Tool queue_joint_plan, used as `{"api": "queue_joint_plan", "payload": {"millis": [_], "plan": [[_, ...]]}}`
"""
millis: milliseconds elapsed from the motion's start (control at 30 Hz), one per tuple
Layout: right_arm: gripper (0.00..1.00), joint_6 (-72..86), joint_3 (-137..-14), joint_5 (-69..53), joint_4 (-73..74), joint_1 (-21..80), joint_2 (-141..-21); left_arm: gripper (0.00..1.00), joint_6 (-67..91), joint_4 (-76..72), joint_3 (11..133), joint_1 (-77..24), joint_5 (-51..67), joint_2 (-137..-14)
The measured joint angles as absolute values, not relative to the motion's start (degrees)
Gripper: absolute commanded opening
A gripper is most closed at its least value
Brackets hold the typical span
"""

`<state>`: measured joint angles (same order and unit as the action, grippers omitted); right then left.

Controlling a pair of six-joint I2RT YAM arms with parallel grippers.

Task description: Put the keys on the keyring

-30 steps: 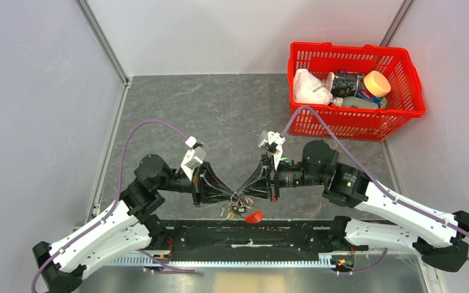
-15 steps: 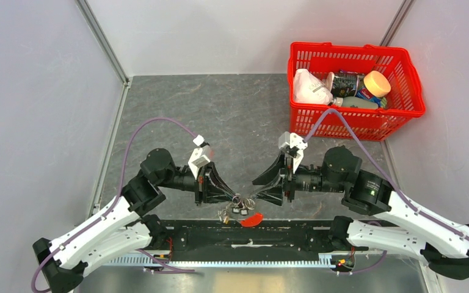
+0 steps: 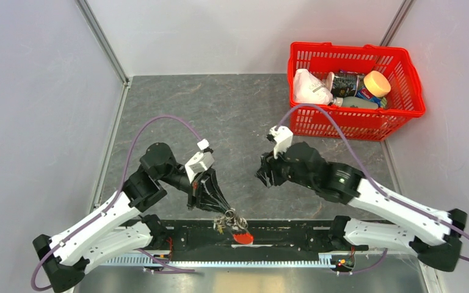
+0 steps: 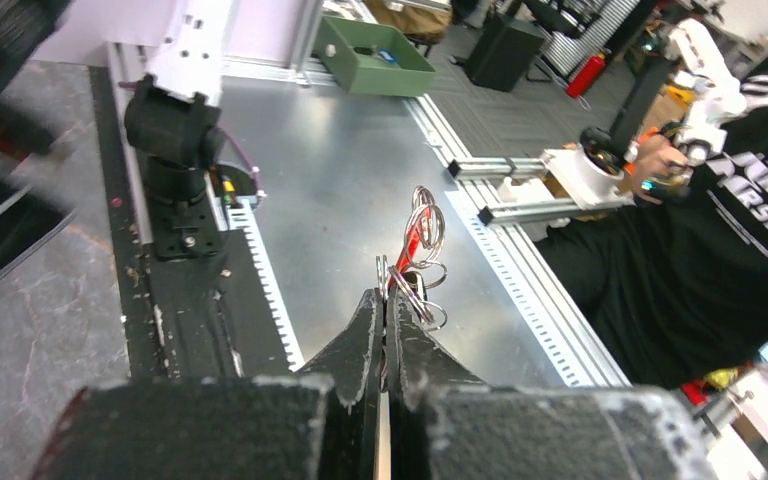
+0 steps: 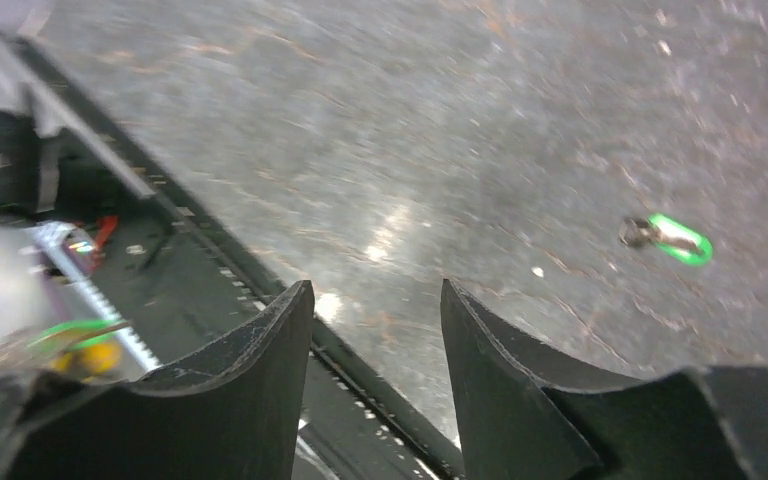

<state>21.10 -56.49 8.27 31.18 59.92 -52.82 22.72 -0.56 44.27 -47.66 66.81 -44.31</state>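
My left gripper (image 3: 225,212) is shut on the keyring (image 3: 242,237), whose red part hangs over the black rail at the near edge. Several silvery keys (image 3: 228,220) and small rings dangle bunched just below the fingertips. In the left wrist view the red strip of the keyring (image 4: 412,236) and silvery rings (image 4: 430,222) stick out past the closed left gripper (image 4: 385,296). My right gripper (image 3: 260,174) is open and holds nothing. It hangs over the grey table. One key with a green tag (image 5: 672,239) lies flat on the table beyond the right gripper (image 5: 375,292).
A red basket (image 3: 403,113) holding a white bag, a bottle and a round lid stands at the back right. The black rail (image 3: 293,235) and a toothed metal strip run along the near edge. Grey walls close in both sides.
My right gripper let go of the key bunch, opened, and drew back and away to the right. My left gripper carried the keyring and keys nearer, over the black rail.
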Motion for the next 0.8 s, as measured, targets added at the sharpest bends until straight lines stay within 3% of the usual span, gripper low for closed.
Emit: {"api": "queue_joint_plan", "payload": {"millis": [400, 800], "plan": [[0.58, 30.37, -48.40, 11.94, 28.84, 43.55, -74.35, 0.02, 29.93, -16.95, 46.39, -52.40, 77.73, -33.98], [0.57, 42.28, -44.71, 15.84, 17.47, 40.16, -82.26, 0.02, 25.39, -10.33, 48.69, -54.19, 80.09, -33.43]]}}
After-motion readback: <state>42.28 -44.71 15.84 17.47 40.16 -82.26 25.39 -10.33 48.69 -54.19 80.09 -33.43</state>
